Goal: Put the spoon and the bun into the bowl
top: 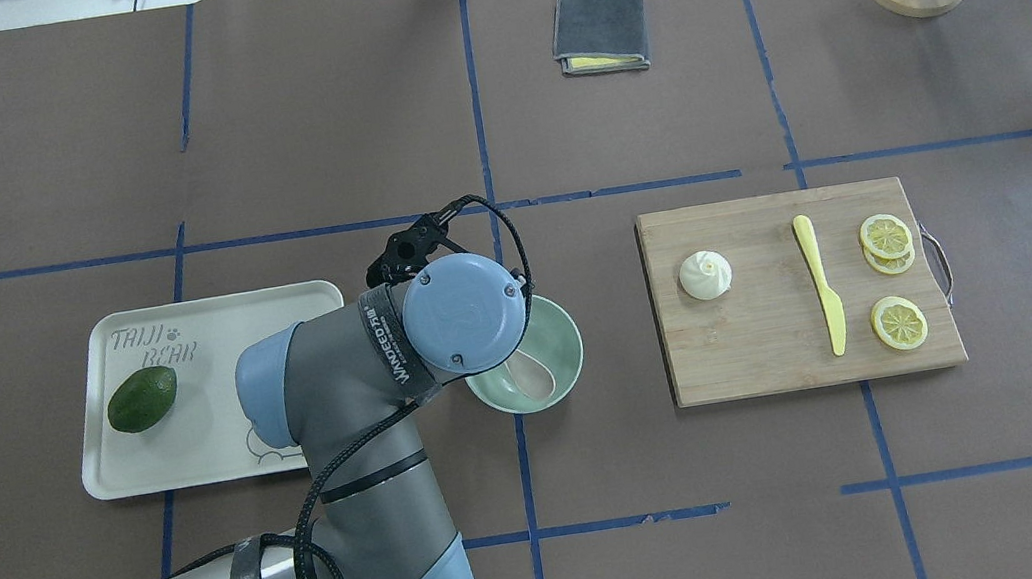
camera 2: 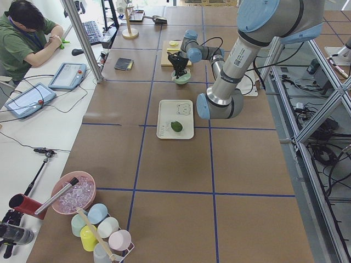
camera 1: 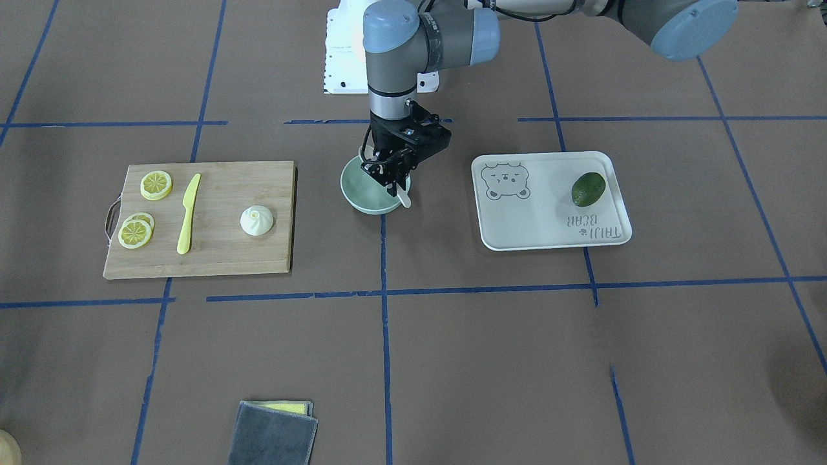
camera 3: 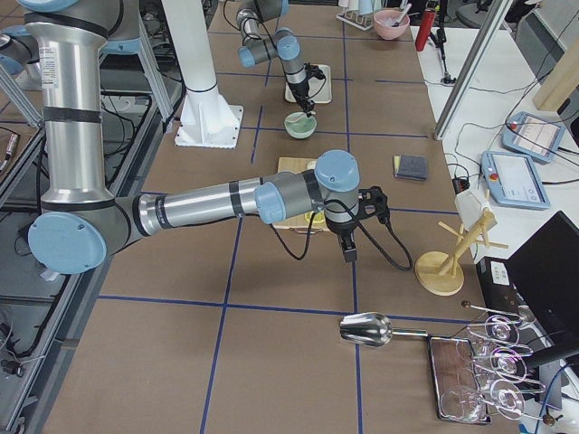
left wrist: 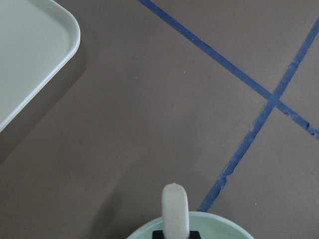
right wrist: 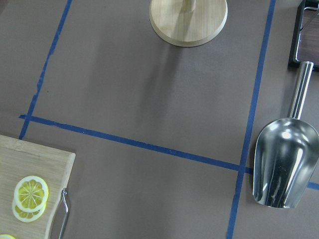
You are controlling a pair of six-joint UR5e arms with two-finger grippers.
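Observation:
The pale mint-green bowl (camera 1: 362,195) stands mid-table between the tray and the board; it also shows in the overhead view (top: 565,335). My left gripper (camera 1: 393,183) hangs straight over it, shut on the off-white spoon (camera 1: 404,198). The spoon's scoop (top: 534,375) lies inside the bowl, and its handle (left wrist: 175,209) sticks up between the fingers above the bowl's rim (left wrist: 224,225). The white pleated bun (camera 1: 256,220) sits on the wooden cutting board (camera 1: 219,255). My right gripper (camera 3: 349,252) shows only in the exterior right view, past the board's handle end; I cannot tell if it is open.
A yellow plastic knife (camera 1: 188,213) and lemon slices (camera 1: 156,185) lie on the board beside the bun. The beige bear-print tray (camera 1: 543,226) holds an avocado (camera 1: 588,188). A grey cloth (camera 1: 274,431) lies across the table from me. A metal scoop (right wrist: 284,164) and a wooden stand (right wrist: 188,22) are below the right wrist.

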